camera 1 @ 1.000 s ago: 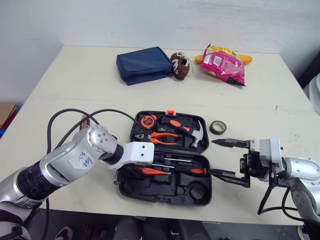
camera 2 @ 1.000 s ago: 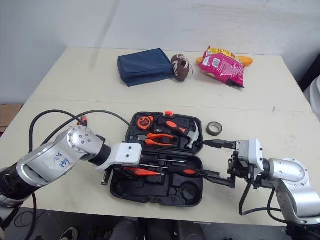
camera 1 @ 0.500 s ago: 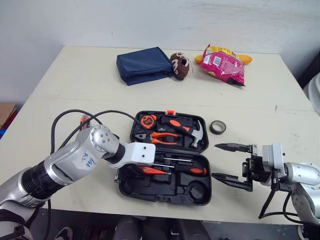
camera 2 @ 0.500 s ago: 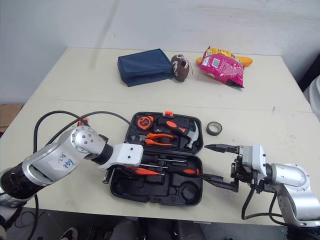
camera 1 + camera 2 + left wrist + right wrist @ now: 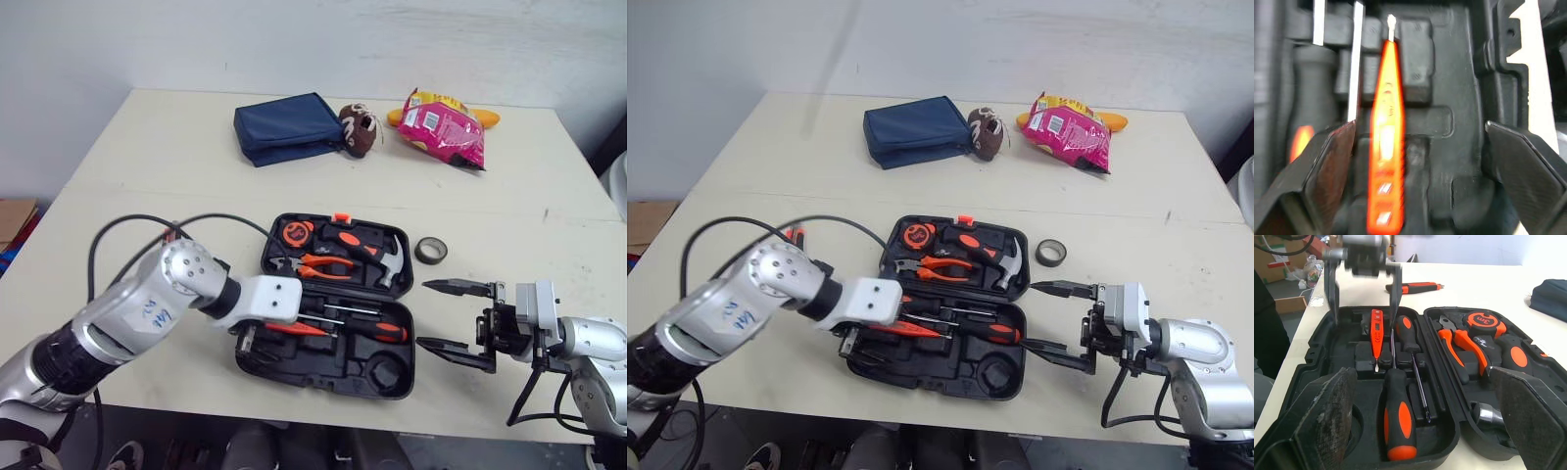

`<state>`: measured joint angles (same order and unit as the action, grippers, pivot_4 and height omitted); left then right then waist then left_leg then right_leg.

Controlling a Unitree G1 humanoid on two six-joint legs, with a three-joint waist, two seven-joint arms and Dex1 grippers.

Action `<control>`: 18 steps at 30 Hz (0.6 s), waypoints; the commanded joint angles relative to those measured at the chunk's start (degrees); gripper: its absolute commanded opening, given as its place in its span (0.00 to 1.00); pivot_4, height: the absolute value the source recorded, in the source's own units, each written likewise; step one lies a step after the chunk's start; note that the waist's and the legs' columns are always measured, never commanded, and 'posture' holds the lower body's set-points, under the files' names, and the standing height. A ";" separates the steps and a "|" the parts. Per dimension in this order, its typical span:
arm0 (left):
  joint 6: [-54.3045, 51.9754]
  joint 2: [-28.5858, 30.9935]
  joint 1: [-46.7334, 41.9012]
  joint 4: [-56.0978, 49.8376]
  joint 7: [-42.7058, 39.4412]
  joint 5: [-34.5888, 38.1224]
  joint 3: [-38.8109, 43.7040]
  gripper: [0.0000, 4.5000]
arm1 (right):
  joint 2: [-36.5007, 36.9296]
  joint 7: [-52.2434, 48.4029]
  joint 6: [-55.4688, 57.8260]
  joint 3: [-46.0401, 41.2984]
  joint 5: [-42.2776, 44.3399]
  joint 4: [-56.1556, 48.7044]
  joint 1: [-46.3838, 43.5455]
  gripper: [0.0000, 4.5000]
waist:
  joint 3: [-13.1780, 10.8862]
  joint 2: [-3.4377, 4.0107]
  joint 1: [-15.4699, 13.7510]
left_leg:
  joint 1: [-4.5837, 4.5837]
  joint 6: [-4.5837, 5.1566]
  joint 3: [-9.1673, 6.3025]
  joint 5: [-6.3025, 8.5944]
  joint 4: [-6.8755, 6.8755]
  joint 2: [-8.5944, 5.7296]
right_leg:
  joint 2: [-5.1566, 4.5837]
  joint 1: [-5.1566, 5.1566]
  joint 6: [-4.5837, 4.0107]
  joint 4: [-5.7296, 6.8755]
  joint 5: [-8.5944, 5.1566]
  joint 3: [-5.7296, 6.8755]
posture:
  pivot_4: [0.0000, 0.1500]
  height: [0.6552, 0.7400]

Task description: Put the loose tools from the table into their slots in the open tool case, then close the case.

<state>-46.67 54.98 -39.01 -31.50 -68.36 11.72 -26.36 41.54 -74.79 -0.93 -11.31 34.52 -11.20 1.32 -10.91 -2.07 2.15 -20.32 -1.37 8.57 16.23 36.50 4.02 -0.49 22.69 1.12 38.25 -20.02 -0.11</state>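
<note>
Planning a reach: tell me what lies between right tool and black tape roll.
Nothing: bare cream tabletop separates right tool from black tape roll, per left eye view.

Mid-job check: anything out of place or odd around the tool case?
Two tools lie outside the open black plastic tool case: a black tape roll on the table to its right, while the round recess sits empty, and an orange-and-black handled tool on its left, beside the black cable.
</note>
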 commanded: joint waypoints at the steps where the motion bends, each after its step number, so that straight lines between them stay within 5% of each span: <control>1: 1.96 0.46 2.17 -0.57 -0.80 3.15 5.42 0.97 | 0.07 -0.20 0.30 -0.21 0.79 -1.35 -0.44 1.00 | 0.00 0.00 0.02 | 0.00 0.00 0.00 0.00 0.00 0.01 | 0.00 0.00 0.00 0.00 0.00 0.00 | 1.00 1.00; 6: 12.75 -3.10 7.99 4.36 -0.68 6.81 12.81 0.92 | -0.25 0.01 0.56 0.24 0.48 -0.99 -1.27 1.00 | 0.01 0.01 -0.15 | 0.01 0.00 0.00 0.00 0.01 0.01 | 0.00 0.00 0.00 0.02 0.00 0.01 | 1.00 1.00; 10: 24.71 -12.40 14.41 13.11 0.73 11.63 21.18 0.59 | -0.67 0.44 0.55 0.91 -0.10 -0.36 -2.29 1.00 | 0.02 0.03 -0.26 | -0.01 0.04 -0.01 0.02 0.10 0.02 | -0.01 -0.02 0.00 0.05 0.00 0.03 | 1.00 1.00; 15: 32.31 -14.78 17.90 18.53 -0.20 8.60 20.05 0.07 | -1.16 0.91 0.25 1.39 -0.55 0.42 -3.30 1.00 | 0.01 0.02 -0.31 | -0.02 0.06 0.00 0.04 0.11 0.03 | 0.00 -0.01 0.01 0.02 0.00 0.04 | 1.00 1.00; 18: 32.73 -17.26 18.15 20.51 1.37 7.32 17.73 0.02 | -1.41 0.65 -0.20 1.39 -0.83 1.29 -3.69 1.00 | 0.02 0.04 -0.38 | -0.01 0.10 0.00 0.07 0.11 0.00 | -0.03 -0.05 0.03 0.00 0.01 0.03 | 1.00 1.00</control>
<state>-14.91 38.37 -20.94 -10.74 -67.58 19.59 -7.69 40.33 -74.10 -0.11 -9.28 33.27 -9.94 -2.00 -10.88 -2.03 1.77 -20.32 -1.25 8.57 16.31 36.61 4.03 -0.53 22.60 1.16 38.22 -20.00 -0.07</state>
